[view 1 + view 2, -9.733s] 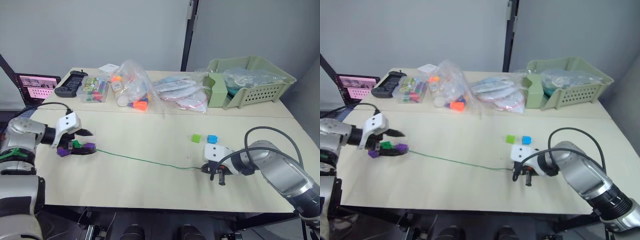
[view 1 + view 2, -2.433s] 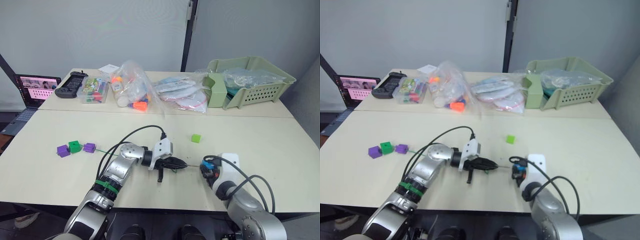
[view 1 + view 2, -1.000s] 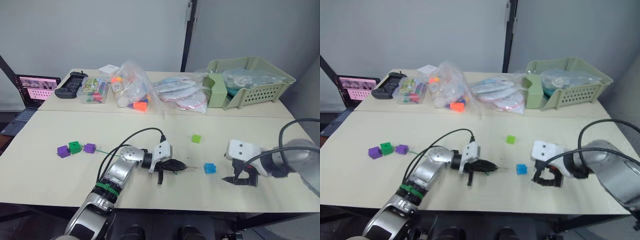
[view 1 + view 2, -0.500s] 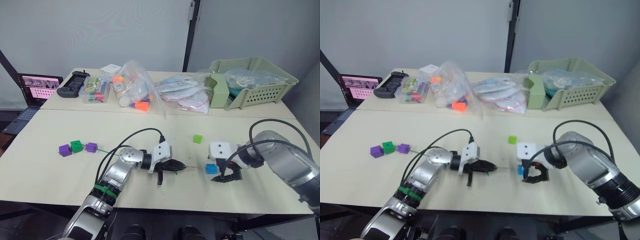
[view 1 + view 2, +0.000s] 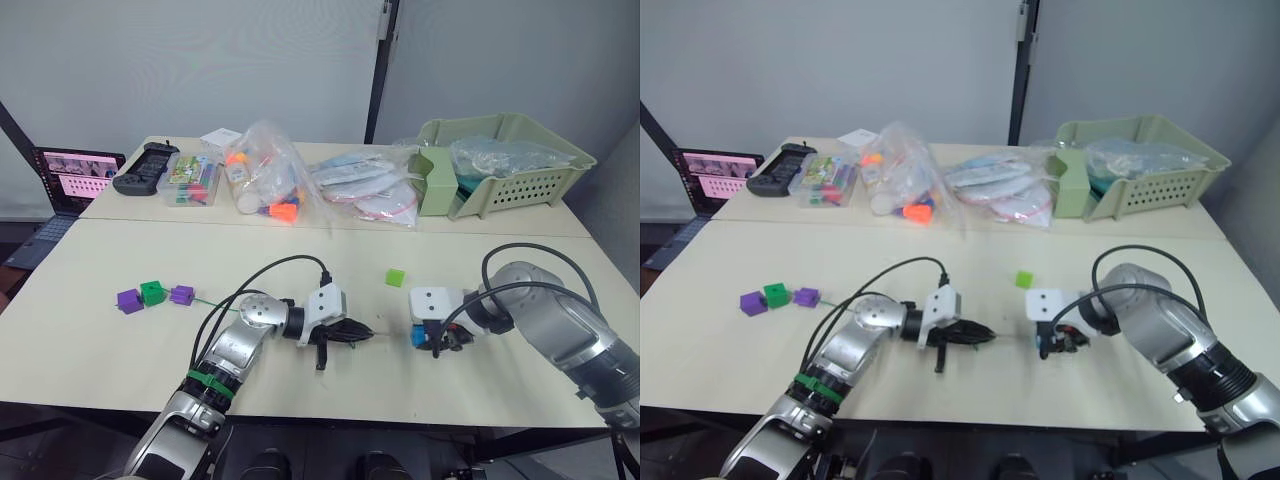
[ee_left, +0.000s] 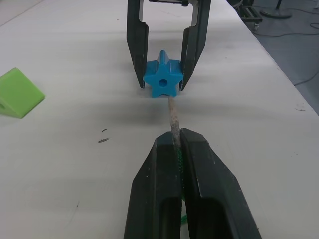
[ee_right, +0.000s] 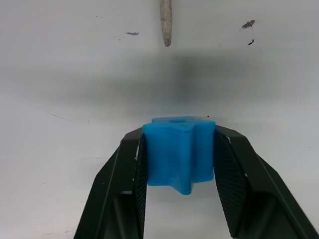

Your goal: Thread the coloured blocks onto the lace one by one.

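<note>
While the left gripper [image 6: 175, 149] stays clamped on the lace [image 5: 215, 302] just behind its stiff grey tip [image 6: 173, 113], the right gripper [image 7: 180, 154] has closed its 2 fingers on the blue block [image 6: 162, 79], a star-shaped piece with a centre hole.

1. Change: 1.0 s ago the blue block lay loose on the table [image 5: 560, 270] with the right gripper open and beside it. 0.5 s ago the gripper was arriving at the block. It now holds the block between both fingers, resting on or just above the table surface, near the lace tip.
2. Alignment: the left wrist view shows the tip pointing toward the block and ending just below the hole. The right wrist view shows a clear gap between tip and block.
3. Status: 3 blocks, purple [image 5: 129, 300], dark green [image 5: 151, 292] and purple [image 5: 181, 294], sit in a row at the far end of the lace, by appearance already threaded. The light green block [image 5: 395, 277] lies free on the table, behind the 2 grippers.
4. Meaning for the task: pickup of block 4 appears complete. Insertion has not begun; it calls for raising the tip or lowering the hole before closing the gap.
</note>
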Robot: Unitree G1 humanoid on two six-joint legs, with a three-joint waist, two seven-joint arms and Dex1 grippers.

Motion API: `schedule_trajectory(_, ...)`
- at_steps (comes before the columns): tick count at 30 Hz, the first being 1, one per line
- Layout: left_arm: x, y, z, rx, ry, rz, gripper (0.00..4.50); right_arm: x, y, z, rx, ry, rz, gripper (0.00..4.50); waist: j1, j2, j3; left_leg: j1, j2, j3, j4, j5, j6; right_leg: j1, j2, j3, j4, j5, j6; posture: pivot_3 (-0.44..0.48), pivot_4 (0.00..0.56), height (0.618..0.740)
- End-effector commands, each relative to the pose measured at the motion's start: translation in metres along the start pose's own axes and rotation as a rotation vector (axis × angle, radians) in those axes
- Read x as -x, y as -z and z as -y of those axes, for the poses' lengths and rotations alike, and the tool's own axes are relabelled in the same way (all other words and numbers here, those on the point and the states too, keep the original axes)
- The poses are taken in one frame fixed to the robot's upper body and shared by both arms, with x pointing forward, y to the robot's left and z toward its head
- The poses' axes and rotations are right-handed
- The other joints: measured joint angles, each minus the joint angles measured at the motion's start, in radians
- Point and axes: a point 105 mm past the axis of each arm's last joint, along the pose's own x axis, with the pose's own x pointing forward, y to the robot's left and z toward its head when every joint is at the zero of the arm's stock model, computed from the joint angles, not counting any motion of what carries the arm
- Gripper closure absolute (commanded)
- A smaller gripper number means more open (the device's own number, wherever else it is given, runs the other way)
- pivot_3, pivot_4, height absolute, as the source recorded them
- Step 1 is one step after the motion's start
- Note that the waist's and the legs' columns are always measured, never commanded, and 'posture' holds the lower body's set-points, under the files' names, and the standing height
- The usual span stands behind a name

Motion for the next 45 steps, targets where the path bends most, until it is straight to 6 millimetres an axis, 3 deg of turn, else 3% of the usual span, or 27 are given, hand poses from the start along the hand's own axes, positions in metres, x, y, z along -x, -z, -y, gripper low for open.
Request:
schedule_trajectory(1, -0.005, -0.008, 0.002, -0.027, 0.012, 0.016, 4.5, 0.008, -0.011, -0.001, 0.019, 0.019, 0.018, 3.16, 0.0, 0.0, 0.0, 0.0, 0.0, 0.0, 0.0, 0.0, 0.0, 0.0, 0.0, 0.0, 0.0, 0.0, 0.0, 0.0, 0.15, 0.737)
schedule_trajectory(10, -0.018, -0.007, 0.004, -0.031, 0.017, -0.002, 4.5, 0.009, -0.028, -0.016, -0.035, 0.009, 0.061, 3.16, 0.001, 0.0, 0.0, 0.0, 0.0, 0.0, 0.0, 0.0, 0.0, 0.0, 0.0, 0.0, 0.0, 0.0, 0.0, 0.0, 0.15, 0.737)
schedule_trajectory(30, -0.021, -0.009, 0.006, -0.038, 0.046, -0.001, 4.5, 0.004, -0.012, -0.015, -0.097, 0.035, 0.011, 3.16, -0.001, 0.0, 0.0, 0.0, 0.0, 0.0, 0.0, 0.0, 0.0, 0.0, 0.0, 0.0, 0.0, 0.0, 0.0, 0.0, 0.15, 0.737)
schedule_trajectory(45, -0.03, -0.012, 0.008, -0.039, 0.071, 0.012, 4.5, 0.0, -0.013, -0.016, -0.098, 0.028, 0.014, 3.16, 0.0, 0.0, 0.0, 0.0, 0.0, 0.0, 0.0, 0.0, 0.0, 0.0, 0.0, 0.0, 0.0, 0.0, 0.0, 0.0, 0.15, 0.737)
